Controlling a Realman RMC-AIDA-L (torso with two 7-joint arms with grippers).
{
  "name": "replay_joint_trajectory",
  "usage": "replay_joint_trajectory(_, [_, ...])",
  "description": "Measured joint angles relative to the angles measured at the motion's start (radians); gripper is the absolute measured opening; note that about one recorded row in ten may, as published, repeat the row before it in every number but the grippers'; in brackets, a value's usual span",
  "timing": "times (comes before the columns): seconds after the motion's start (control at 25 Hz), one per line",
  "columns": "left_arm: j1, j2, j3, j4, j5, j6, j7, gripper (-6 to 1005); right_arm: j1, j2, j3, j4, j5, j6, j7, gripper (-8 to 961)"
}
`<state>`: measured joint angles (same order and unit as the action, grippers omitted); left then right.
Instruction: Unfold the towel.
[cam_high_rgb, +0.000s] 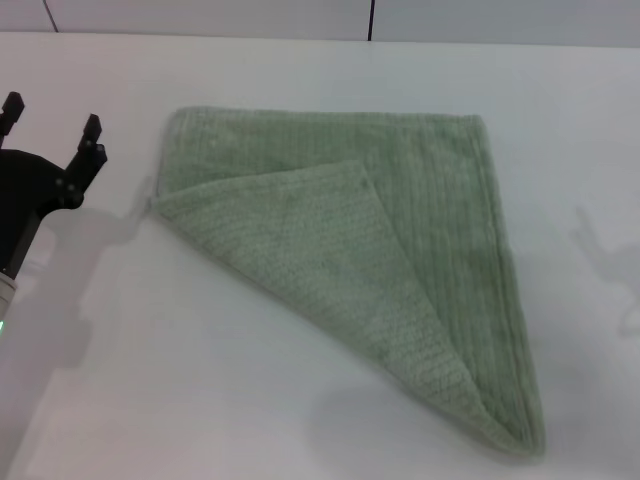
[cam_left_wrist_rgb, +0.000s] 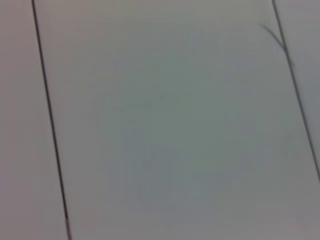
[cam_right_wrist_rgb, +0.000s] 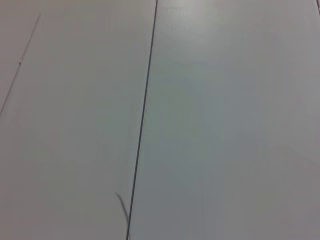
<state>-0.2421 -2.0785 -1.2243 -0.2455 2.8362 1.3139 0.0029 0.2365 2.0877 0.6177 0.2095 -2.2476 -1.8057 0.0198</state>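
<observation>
The pale sage-green towel (cam_high_rgb: 400, 260) lies on the white table (cam_high_rgb: 200, 380) in the head view. It is folded along a diagonal, with one corner flap laid over its middle so it forms a rough triangle. Its point reaches toward the front right. My left gripper (cam_high_rgb: 50, 125) is open and empty at the far left, raised beside the towel's left corner and apart from it. My right gripper is out of view; only a faint shadow falls on the table at the right. Both wrist views show only plain grey panels with dark seams, no towel.
A wall of grey panels with dark seams (cam_high_rgb: 371, 20) stands behind the table's far edge. Bare table surface surrounds the towel on all sides.
</observation>
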Motion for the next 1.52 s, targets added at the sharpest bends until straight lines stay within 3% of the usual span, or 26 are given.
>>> replay_joint_trajectory(0.44, [0.01, 0.001, 0.014, -0.013, -0.006, 0.019, -0.012, 822, 0.008, -0.003, 0.004, 0.018, 0.002, 0.049, 0.017, 835])
replay_joint_trajectory(0.6, [0.013, 0.0, 0.014, -0.015, -0.006, 0.035, -0.012, 820, 0.012, -0.03, 0.036, 0.124, 0.008, 0.167, 0.11, 834])
replay_joint_trajectory(0.64, [0.013, 0.0, 0.014, -0.015, -0.006, 0.036, -0.012, 819, 0.016, -0.046, 0.044, 0.166, 0.009, 0.215, 0.131, 833])
replay_joint_trajectory(0.68, [0.013, 0.0, 0.014, -0.015, -0.006, 0.036, -0.012, 818, 0.027, -0.086, 0.052, 0.256, 0.0, 0.321, 0.155, 833])
replay_joint_trajectory(0.72, [0.013, 0.0, 0.014, -0.015, -0.006, 0.037, -0.012, 818, 0.027, -0.086, 0.052, 0.256, 0.0, 0.321, 0.155, 832])
replay_joint_trajectory(0.76, [0.013, 0.0, 0.014, -0.015, -0.006, 0.037, -0.012, 817, 0.036, -0.114, 0.056, 0.312, -0.016, 0.391, 0.164, 832])
replay_joint_trajectory(0.8, [0.013, 0.0, 0.014, -0.015, -0.006, 0.037, -0.013, 816, 0.063, -0.172, 0.061, 0.421, -0.061, 0.542, 0.181, 810])
replay_joint_trajectory(0.84, [0.013, 0.0, 0.014, -0.015, -0.006, 0.037, -0.013, 816, 0.063, -0.172, 0.061, 0.421, -0.061, 0.542, 0.181, 787])
replay_joint_trajectory(0.88, [0.013, 0.0, 0.014, -0.015, -0.006, 0.037, -0.013, 815, 0.092, -0.218, 0.08, 0.529, -0.097, 0.711, 0.193, 765])
replay_joint_trajectory(0.92, [0.013, 0.0, 0.014, -0.015, -0.006, 0.037, -0.013, 814, 0.092, -0.218, 0.08, 0.529, -0.097, 0.711, 0.193, 743])
replay_joint_trajectory(0.96, [0.013, 0.0, 0.014, -0.015, -0.006, 0.036, -0.014, 814, 0.105, -0.23, 0.1, 0.571, -0.113, 0.802, 0.194, 720])
replay_joint_trajectory(1.0, [0.013, 0.0, 0.014, -0.015, -0.006, 0.032, -0.014, 813, 0.132, -0.246, 0.165, 0.643, -0.161, 0.993, 0.197, 698])
replay_joint_trajectory(1.04, [0.013, 0.0, 0.014, -0.015, -0.006, 0.032, -0.014, 813, 0.132, -0.246, 0.165, 0.643, -0.161, 0.993, 0.197, 657])
replay_joint_trajectory(1.08, [0.012, 0.0, 0.014, -0.015, -0.006, 0.031, -0.014, 812, 0.151, -0.252, 0.256, 0.727, -0.223, 1.222, 0.212, 615])
replay_joint_trajectory(1.12, [0.012, 0.0, 0.014, -0.015, -0.006, 0.031, -0.017, 811, 0.159, -0.252, 0.312, 0.782, -0.251, 1.355, 0.221, 574])
replay_joint_trajectory(1.16, [0.012, 0.0, 0.013, -0.019, -0.006, 0.031, -0.038, 811, 0.175, -0.25, 0.416, 0.889, -0.291, 1.628, 0.225, 533])
replay_joint_trajectory(1.2, [0.012, 0.0, 0.013, -0.019, -0.006, 0.031, -0.038, 810, 0.175, -0.25, 0.416, 0.889, -0.291, 1.628, 0.225, 491])
replay_joint_trajectory(1.24, [0.012, 0.0, 0.013, -0.022, -0.006, 0.031, -0.054, 809, 0.195, -0.237, 0.507, 0.975, -0.304, 1.866, 0.198, 450])
replay_joint_trajectory(1.28, [0.013, 0.0, 0.013, -0.025, -0.007, 0.03, -0.075, 809, 0.195, -0.237, 0.507, 0.975, -0.304, 1.866, 0.198, 403])
replay_joint_trajectory(1.32, [0.013, 0.001, 0.013, -0.025, -0.006, 0.03, -0.09, 808, 0.207, -0.226, 0.553, 1.013, -0.305, 1.997, 0.174, 356])
replay_joint_trajectory(1.36, [0.013, 0.001, 0.019, -0.025, -0.004, 0.029, -0.117, 808, 0.24, -0.186, 0.679, 1.059, -0.304, 2.247, 0.108, 310])
replay_joint_trajectory(1.4, [0.013, 0.001, 0.019, -0.025, -0.004, 0.029, -0.117, 807, 0.24, -0.186, 0.679, 1.059, -0.304, 2.247, 0.108, 263])
replay_joint_trajectory(1.44, [0.012, 0.002, 0.028, -0.026, -0.002, 0.03, -0.135, 806, 0.281, -0.135, 0.811, 1.076, -0.303, 2.464, 0.006, 216])
replay_joint_trajectory(1.48, [0.012, 0.002, 0.028, -0.026, -0.002, 0.03, -0.135, 806, 0.281, -0.135, 0.811, 1.076, -0.303, 2.464, 0.006, 183])
replay_joint_trajectory(1.52, [0.01, 0.003, 0.038, -0.027, -0.002, 0.034, -0.16, 805, 0.308, -0.099, 0.894, 1.077, -0.303, 2.58, -0.068, 150])
